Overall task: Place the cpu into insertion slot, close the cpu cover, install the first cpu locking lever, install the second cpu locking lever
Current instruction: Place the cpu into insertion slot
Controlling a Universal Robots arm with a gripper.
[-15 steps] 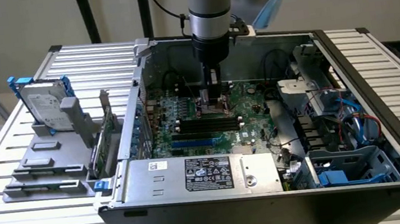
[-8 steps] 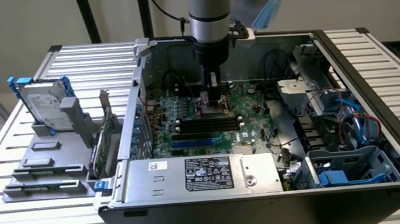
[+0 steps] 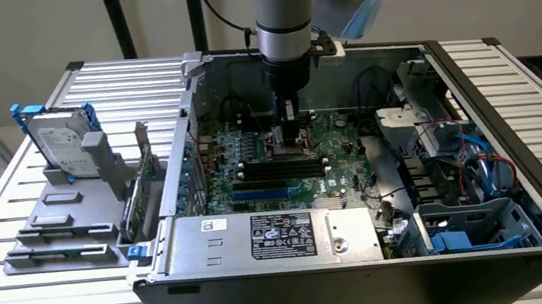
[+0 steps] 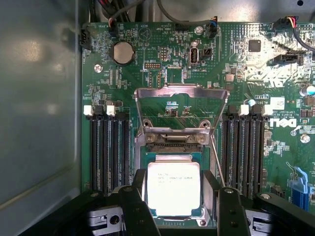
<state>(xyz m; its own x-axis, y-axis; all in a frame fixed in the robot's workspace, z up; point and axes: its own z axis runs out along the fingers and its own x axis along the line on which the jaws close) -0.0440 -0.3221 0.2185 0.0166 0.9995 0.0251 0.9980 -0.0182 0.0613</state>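
One claw (image 4: 174,209), jaws spread wide, is seen astride one cpu (image 4: 173,189) seated in the insertion slot (image 4: 147,162); one cpu cover (image 4: 181,110) is raised.

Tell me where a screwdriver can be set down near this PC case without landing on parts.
Free: the slatted table in front of the grey drive rack, and the strip at the exterior view's right beside the case. Crowded: inside the case, with the gripper astride the cpu, the raised cpu cover and memory slots.
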